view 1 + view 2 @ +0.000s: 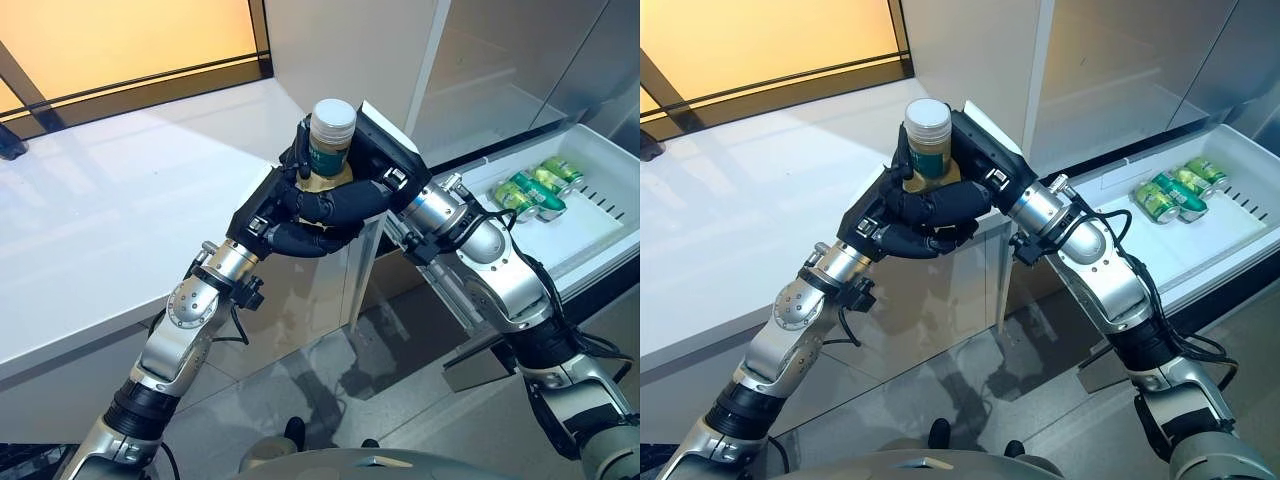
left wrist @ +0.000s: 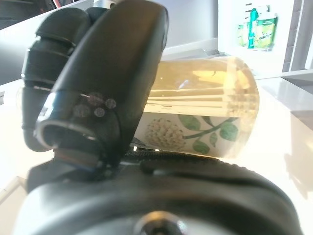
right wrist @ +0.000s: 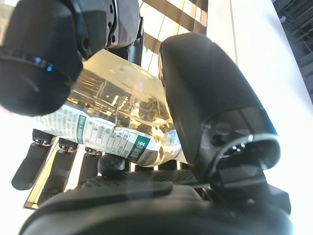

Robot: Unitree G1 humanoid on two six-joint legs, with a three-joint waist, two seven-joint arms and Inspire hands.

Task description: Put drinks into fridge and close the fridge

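A bottle (image 1: 330, 140) of pale yellow drink with a white cap and a green-printed label stands upright in the air, above the corner of the white counter. My left hand (image 1: 268, 212) comes up from the lower left and is open beside its lower part. My right hand (image 1: 384, 152) reaches in from the right, and its fingers (image 1: 340, 203) wrap the same bottle. In the left wrist view my thumb (image 2: 112, 83) lies across the bottle (image 2: 210, 117). My right thumb (image 3: 210, 93) presses the bottle (image 3: 117, 122) in the right wrist view. The open fridge drawer (image 1: 600, 232) lies to the right.
Several green cans (image 1: 537, 190) lie on their sides at the back of the white drawer. A white counter (image 1: 120, 200) spans the left, its corner just under the hands. Grey cabinet fronts (image 1: 500, 60) rise behind the drawer. The grey floor (image 1: 400, 390) lies below.
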